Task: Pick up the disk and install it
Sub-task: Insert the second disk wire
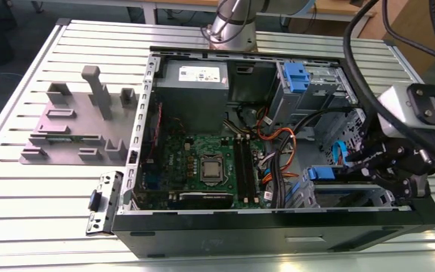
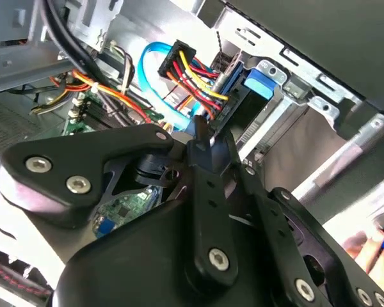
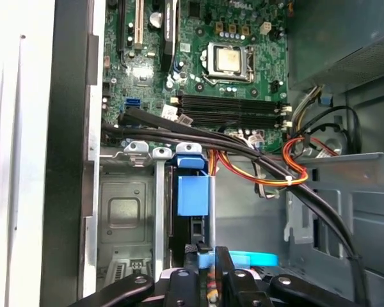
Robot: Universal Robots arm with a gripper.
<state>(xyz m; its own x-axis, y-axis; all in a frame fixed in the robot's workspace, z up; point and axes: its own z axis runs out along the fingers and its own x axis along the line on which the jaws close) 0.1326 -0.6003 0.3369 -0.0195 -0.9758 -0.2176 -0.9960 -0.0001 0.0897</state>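
My tool (image 1: 396, 170) hangs over the drive bay at the open computer case's (image 1: 225, 224) front corner, on the exterior view's right; its fingers are part open. The disk (image 3: 193, 192) stands on edge in the bay slot in its blue caddy, just beside the tool.

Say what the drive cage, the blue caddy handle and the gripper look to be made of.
Drive cage: probably bare sheet steel, with a dull grey sheen and stamped ribs.
Blue caddy handle: likely moulded plastic, uniformly coloured and matte.
Gripper: black links with bright screws, maybe coated metal or plastic.
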